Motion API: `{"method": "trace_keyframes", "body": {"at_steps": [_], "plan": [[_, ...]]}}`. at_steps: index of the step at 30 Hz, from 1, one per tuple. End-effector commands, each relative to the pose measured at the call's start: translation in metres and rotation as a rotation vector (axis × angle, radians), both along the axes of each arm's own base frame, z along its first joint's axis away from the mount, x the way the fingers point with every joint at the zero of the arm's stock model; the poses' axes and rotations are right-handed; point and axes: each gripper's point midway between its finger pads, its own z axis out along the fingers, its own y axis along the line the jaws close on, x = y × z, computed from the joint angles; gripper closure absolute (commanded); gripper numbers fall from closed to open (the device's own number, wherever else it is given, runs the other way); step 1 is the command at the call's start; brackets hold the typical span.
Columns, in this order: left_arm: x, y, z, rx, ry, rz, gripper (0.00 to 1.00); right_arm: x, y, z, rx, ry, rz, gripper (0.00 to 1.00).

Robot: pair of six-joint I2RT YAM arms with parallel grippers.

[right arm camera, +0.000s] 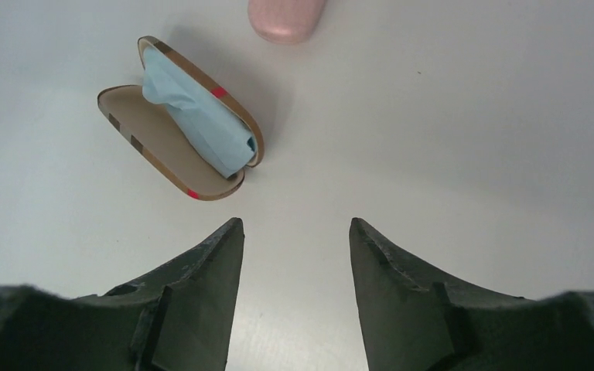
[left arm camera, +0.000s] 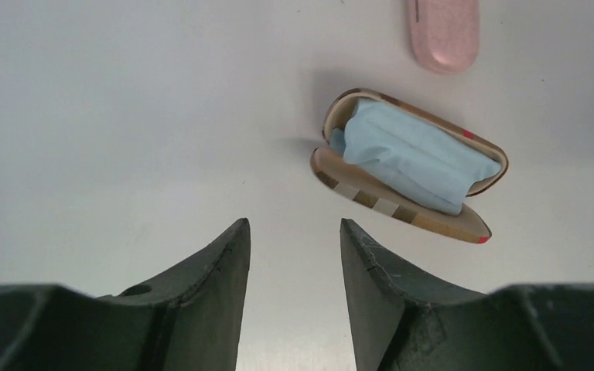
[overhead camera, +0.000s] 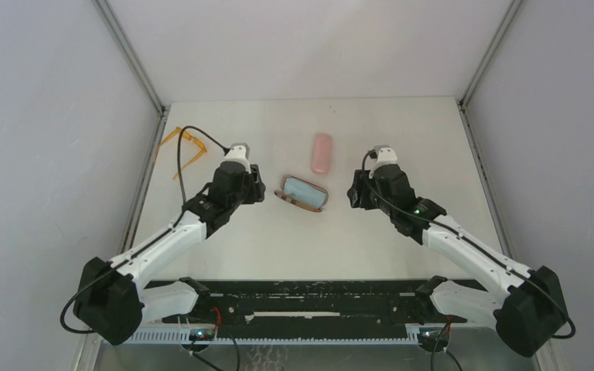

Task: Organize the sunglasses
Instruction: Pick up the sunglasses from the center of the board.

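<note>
The orange-framed sunglasses lie unfolded at the far left edge of the table, behind and left of my left arm; neither wrist view shows them. My left gripper is open with only bare table between its fingers, just left of an open brown case. My right gripper is open too, holding nothing, just right of that same case. A light-blue cloth fills the case.
A shut pink case lies just beyond the brown case. Metal frame posts and grey walls close in the table on the left, right and far sides.
</note>
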Motion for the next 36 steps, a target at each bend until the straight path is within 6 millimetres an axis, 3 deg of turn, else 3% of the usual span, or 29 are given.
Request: {"method": "trace_keyframes", "body": {"at_steps": [1,5,8,11,17,23,28,33,36], "plan": [[-0.016,0.03,0.008,-0.003,-0.007,0.128,0.48,-0.003,-0.022,0.014,0.084,-0.038,-0.153,0.46],[-0.026,0.039,0.018,-0.02,-0.026,0.158,0.45,-0.004,-0.04,0.015,0.075,-0.066,-0.221,0.43],[-0.031,0.05,0.026,-0.019,-0.051,0.196,0.41,-0.007,-0.05,0.016,0.055,-0.085,-0.234,0.33],[-0.033,0.056,0.032,-0.013,-0.068,0.213,0.36,-0.011,-0.052,0.015,0.068,-0.075,-0.238,0.2],[-0.023,0.083,0.053,0.036,-0.105,0.302,0.29,-0.022,-0.046,0.01,0.136,0.002,-0.211,0.18],[0.009,0.119,0.076,0.089,-0.123,0.425,0.27,-0.033,-0.036,0.005,0.175,0.064,-0.17,0.15],[0.048,0.15,0.077,0.143,-0.078,0.497,0.28,-0.041,-0.029,0.001,0.186,0.104,-0.117,0.15],[0.103,0.176,0.059,0.227,0.053,0.465,0.32,-0.044,-0.019,0.0,0.182,0.107,-0.037,0.15],[0.13,0.19,0.035,0.29,0.162,0.428,0.34,-0.045,-0.014,0.0,0.182,0.106,0.011,0.16]]}}
